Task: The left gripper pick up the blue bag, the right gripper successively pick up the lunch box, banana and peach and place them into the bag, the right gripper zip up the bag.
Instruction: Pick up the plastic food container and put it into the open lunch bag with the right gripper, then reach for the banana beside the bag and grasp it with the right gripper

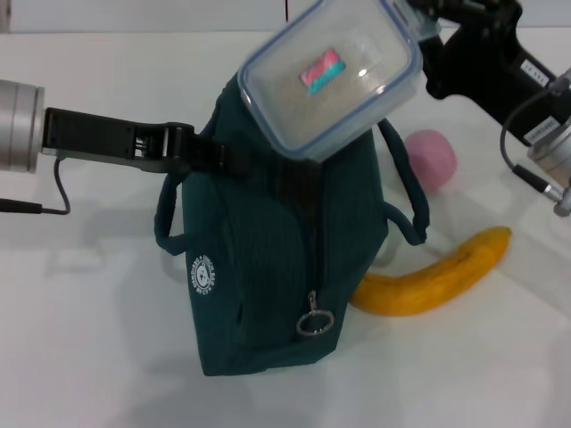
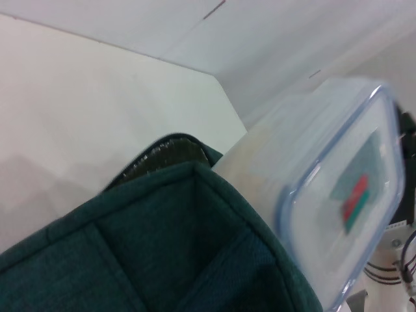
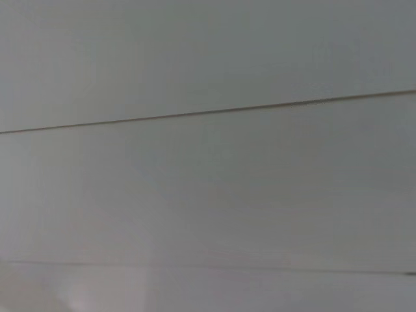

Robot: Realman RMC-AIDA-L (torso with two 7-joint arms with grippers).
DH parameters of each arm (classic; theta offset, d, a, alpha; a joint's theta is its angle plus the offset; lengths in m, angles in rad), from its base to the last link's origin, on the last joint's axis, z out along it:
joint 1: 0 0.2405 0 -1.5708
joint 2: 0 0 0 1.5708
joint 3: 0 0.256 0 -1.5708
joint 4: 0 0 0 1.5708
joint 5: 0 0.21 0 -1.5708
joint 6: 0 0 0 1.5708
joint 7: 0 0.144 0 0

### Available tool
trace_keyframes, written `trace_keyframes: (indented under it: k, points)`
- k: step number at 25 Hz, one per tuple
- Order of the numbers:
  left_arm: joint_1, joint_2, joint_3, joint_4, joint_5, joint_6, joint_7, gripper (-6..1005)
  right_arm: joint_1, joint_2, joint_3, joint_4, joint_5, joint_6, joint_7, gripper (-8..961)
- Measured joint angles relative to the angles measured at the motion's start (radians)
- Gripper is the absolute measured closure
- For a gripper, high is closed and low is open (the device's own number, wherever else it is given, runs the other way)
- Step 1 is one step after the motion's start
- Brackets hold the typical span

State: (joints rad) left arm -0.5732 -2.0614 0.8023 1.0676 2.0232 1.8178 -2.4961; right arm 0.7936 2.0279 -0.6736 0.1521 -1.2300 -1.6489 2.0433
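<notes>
Left gripper [image 1: 210,153], far left to centre: reaching in level, fingers clamped on bag [image 1: 285,267] at its upper edge by a handle. Bag standing on table [image 1: 80,339], leaning a little, zip pull hanging low on front.

Centre: box [image 1: 330,71] held tilted over bag top, lid toward head camera, sticker showing. Long axis running from low near bag mouth up toward right gripper [image 1: 426,43]. Lower corner at or just inside opening; most of box clear above it.

Right: right gripper gripping box's upper end, fingers closed on it. Peach [image 1: 432,159] on table behind bag's right handle, banana [image 1: 437,272] lying nearer, just beside bag's base; both apart from either gripper.

Judgement: mouth lies below and leftward of box along its long axis; coming move likely a slide down that line, right arm the nearer one.

Left wrist view: foil lining at open mouth, box's side against the bag rim there, hidden from head view. Right wrist view: bare wall only.
</notes>
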Motion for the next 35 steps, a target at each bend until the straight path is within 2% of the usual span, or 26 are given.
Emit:
trace_keyframes:
  k: [10,23,31,35]
  points:
    - [0.012,0.004,-0.026,0.000,-0.004,-0.007,0.011,962,-0.041,0.000,-0.011,-0.031,-0.066,0.085,-0.025,794]
    - [0.005,0.000,-0.026,-0.001,-0.005,-0.006,0.032,962,0.090,0.000,-0.006,-0.024,-0.121,0.164,-0.060,735]
    - [0.005,0.005,-0.026,-0.013,-0.005,-0.006,0.036,962,0.107,0.000,-0.002,-0.013,-0.137,0.188,-0.030,699]
    - [0.005,0.009,-0.026,-0.013,-0.005,-0.006,0.035,962,0.104,0.000,-0.001,-0.049,-0.131,0.178,-0.001,589]
